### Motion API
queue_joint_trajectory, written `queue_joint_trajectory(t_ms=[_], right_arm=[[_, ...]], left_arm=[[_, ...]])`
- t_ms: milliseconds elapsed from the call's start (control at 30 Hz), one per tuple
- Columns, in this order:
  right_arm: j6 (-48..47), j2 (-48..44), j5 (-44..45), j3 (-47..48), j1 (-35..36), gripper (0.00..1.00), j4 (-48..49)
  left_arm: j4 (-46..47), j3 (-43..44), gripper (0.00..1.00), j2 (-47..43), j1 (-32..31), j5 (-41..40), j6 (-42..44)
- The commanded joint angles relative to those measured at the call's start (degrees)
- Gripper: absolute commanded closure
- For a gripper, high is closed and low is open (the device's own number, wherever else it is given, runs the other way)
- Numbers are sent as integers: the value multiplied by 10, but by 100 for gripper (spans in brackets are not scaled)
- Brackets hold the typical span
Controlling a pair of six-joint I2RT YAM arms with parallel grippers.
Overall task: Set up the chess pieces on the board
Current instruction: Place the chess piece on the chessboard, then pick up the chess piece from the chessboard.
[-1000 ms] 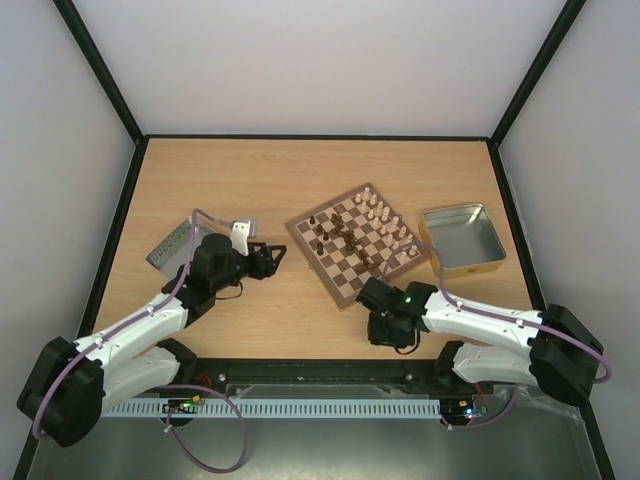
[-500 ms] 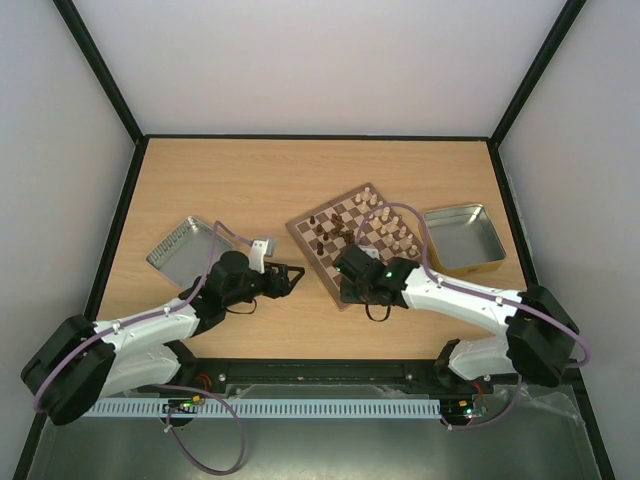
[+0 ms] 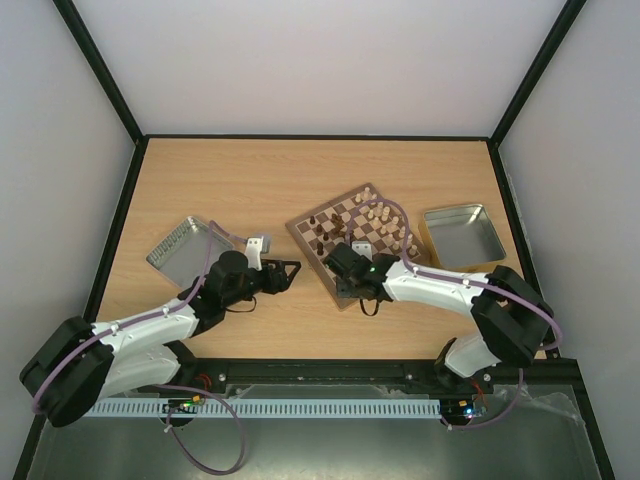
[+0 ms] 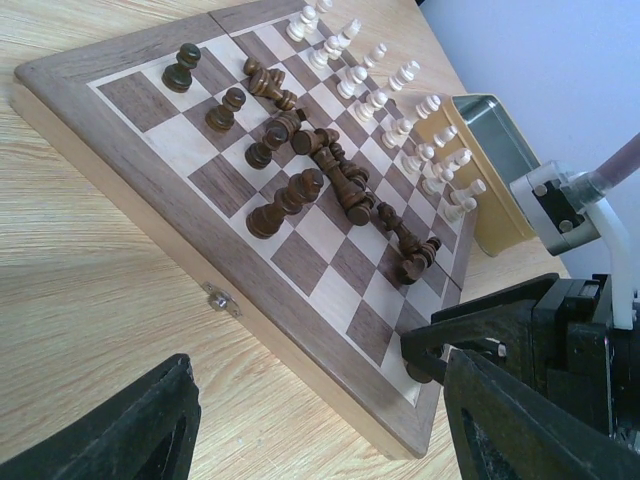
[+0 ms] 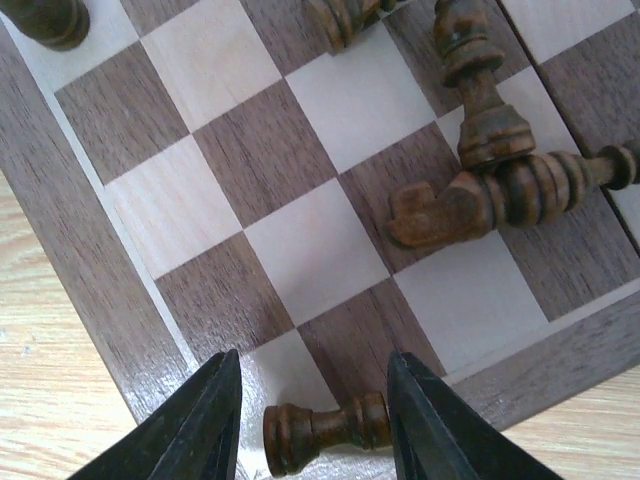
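The board (image 3: 310, 255) lies mid-table. Cream pieces (image 3: 385, 218) stand in rows along its far right side. Several dark pieces (image 4: 320, 170) lie in a heap mid-board, and a few (image 4: 187, 62) stand near its left corner. My right gripper (image 3: 342, 288) is low over the board's near corner. In the right wrist view it (image 5: 315, 430) is open, with a dark piece (image 5: 325, 435) lying on its side between the fingers (image 5: 215, 420), untouched. My left gripper (image 3: 292, 274) is open and empty just left of the board; the left wrist view (image 4: 320, 430) shows the board rim (image 4: 60, 85) ahead.
A gold-rimmed tin (image 3: 462, 238) sits right of the board, also seen in the left wrist view (image 4: 495, 170). A grey tin (image 3: 185, 247) lies at the left, behind my left arm. Black frame rails edge the table.
My right gripper has swung left from the table in front of the board onto its near corner. My left gripper has come nearer and right, toward the board's near-left edge.
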Motion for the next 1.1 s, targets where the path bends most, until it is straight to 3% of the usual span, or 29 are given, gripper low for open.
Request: queue_joint_trajectory(t_ms=[0,400,767,1067], right_arm=[[5,5,20,8,-6,61,31],[70,-28,58,14,-13,53,-9],[122,-89,-51,-55,-32,53,5],[178,-77,-79,-88,-42,62,72]], left_arm=[[2,3,31,-9,-3,-12,3],[3,13,31,1,-3,9,24],[12,17,31,14,-3,23,32],[5,19,31,14,-3,26,33]])
